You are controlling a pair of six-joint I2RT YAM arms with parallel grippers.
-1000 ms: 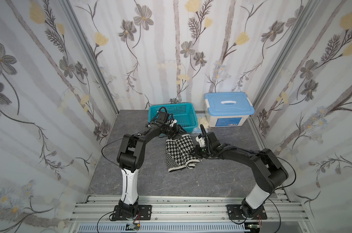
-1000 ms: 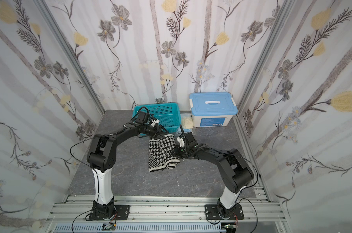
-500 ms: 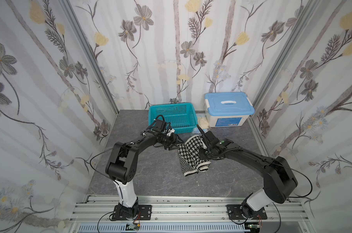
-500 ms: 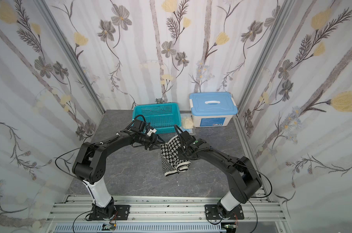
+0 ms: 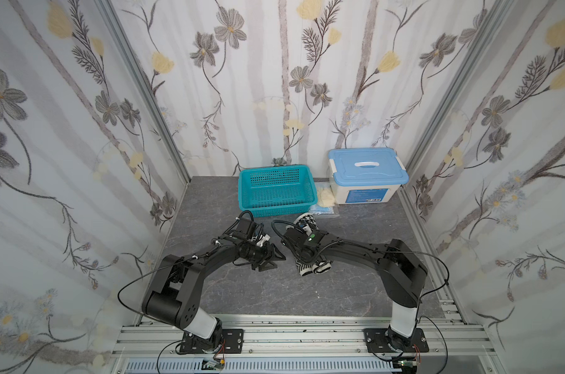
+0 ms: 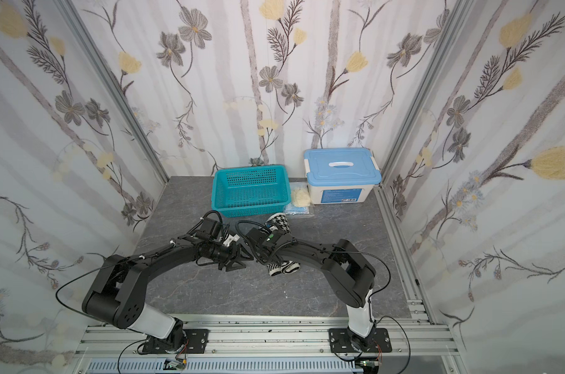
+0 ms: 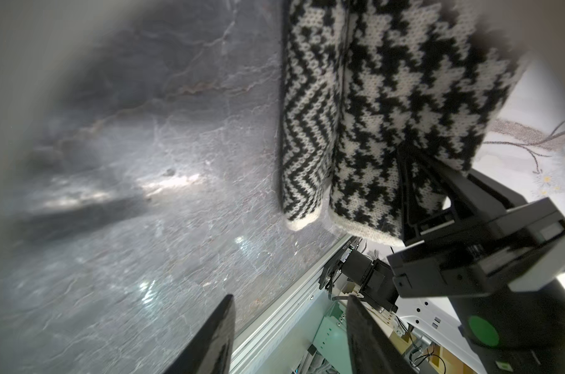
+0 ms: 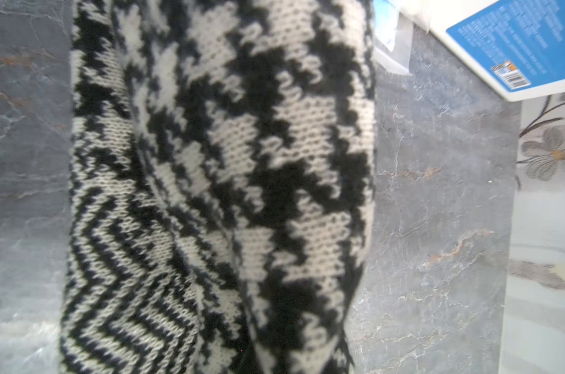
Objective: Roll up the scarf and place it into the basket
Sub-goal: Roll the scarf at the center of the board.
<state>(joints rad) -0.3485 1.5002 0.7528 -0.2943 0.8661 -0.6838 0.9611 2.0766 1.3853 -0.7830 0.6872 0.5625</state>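
The black-and-white scarf is gathered into a narrow folded bundle under my right wrist in both top views, its far end pointing at the basket. The left wrist view shows the scarf with houndstooth and zigzag sides, and my right gripper shut on its edge. The scarf fills the right wrist view and hides the fingers. My left gripper stands open and empty, left of the scarf and apart from it; its fingers frame bare table. The teal basket stands empty at the back.
A white box with a blue lid stands right of the basket. Between them lie a pale yellow cloth lump and a light blue packet. Floral walls close in three sides. The metal rail runs along the table's front edge.
The scarf went from spread flat to a narrow bundle under the right gripper, shifted right. The left gripper drew back from near the basket toward the front, off the scarf's left edge.
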